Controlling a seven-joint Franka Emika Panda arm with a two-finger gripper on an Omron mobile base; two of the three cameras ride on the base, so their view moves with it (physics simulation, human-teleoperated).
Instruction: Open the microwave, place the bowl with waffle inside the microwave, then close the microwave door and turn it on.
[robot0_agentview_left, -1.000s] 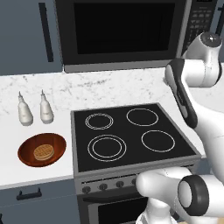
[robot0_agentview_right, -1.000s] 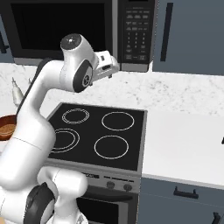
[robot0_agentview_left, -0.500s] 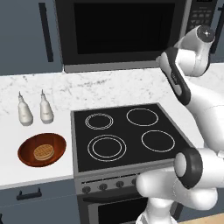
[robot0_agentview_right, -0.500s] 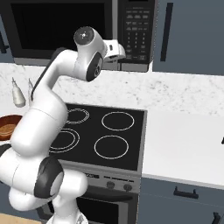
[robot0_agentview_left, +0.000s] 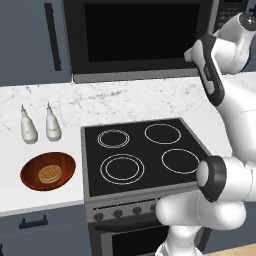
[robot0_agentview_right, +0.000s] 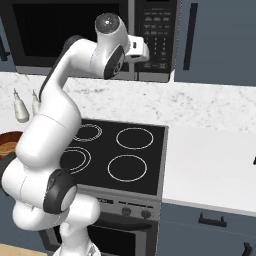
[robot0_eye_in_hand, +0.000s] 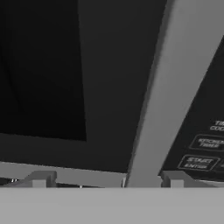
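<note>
The fingers (robot0_eye_in_hand: 107, 179) stand spread wide, empty, straddling the right edge of the shut microwave door (robot0_eye_in_hand: 109, 87). Hooking that grey edge squarely seems wisest. The bowl (robot0_agentview_left: 48, 171) with waffle (robot0_agentview_left: 49, 174) waits on the bench (robot0_agentview_left: 45, 197).

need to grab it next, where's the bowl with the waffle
In the left base view, the bowl sits on the counter left of the stove.

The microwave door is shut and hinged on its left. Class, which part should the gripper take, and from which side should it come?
Probably the microwave door is best taken at its right edge, the grey vertical strip beside the keypad, farthest from the hinge. Come from the front: the open gripper already faces that strip, with one fingertip either side of it. No separate handle is visible.
</note>
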